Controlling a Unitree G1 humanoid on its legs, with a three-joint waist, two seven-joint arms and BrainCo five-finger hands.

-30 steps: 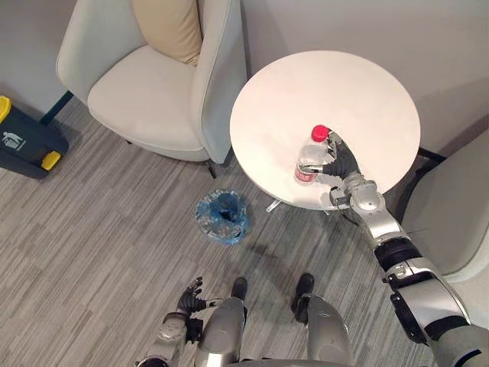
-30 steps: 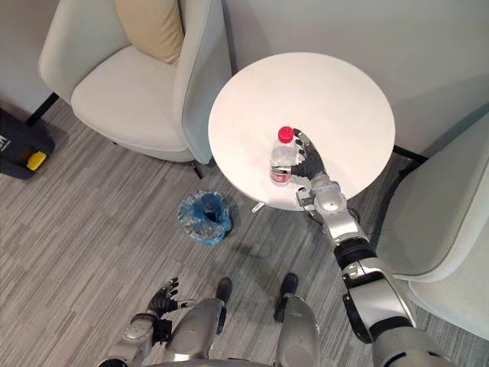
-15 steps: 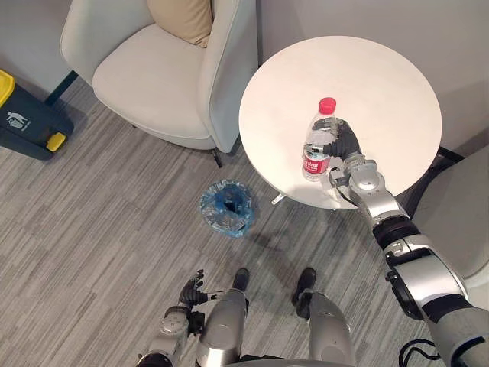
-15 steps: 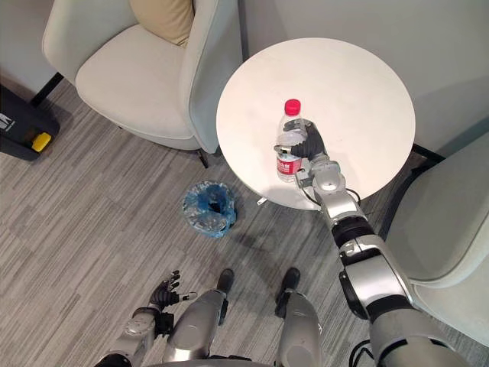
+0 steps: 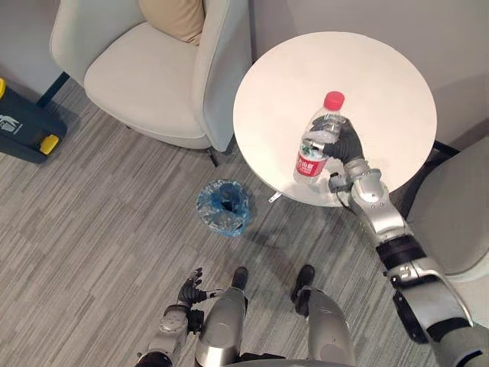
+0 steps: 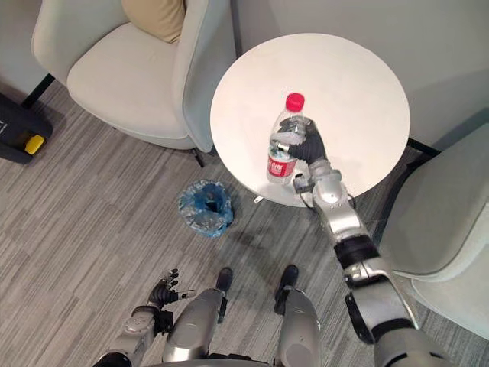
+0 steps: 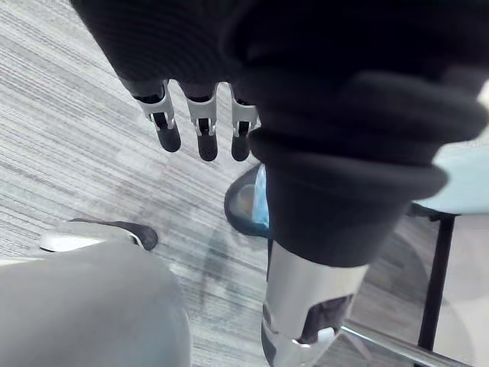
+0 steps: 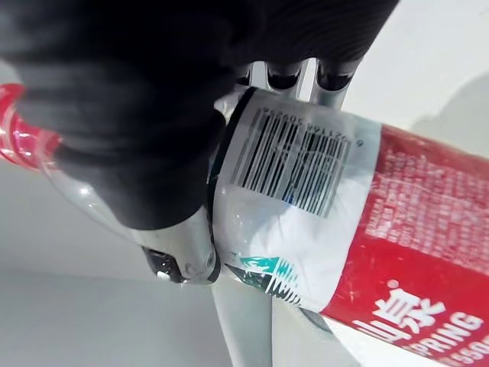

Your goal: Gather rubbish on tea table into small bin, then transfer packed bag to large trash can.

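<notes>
The right hand (image 5: 348, 145) curls fingers and thumb round the red-capped bottle (image 5: 313, 153), tilted over the near part of the white tea table (image 5: 382, 69); the blue-lined small bin (image 5: 224, 208) stands on the floor (image 5: 107, 229) near left; the left hand (image 5: 188, 291) hangs low, fingers loosely spread; the large trash can (image 5: 24, 124) sits far left.

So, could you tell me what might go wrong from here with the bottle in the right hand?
1. The right hand is curled round the upper half of the smooth, clear bottle, which is tilted, so it may slip or swing while carried.
2. The small bin sits low on the floor beside the table and has a crumpled blue liner. A drop from height could miss it or tip it.
</notes>
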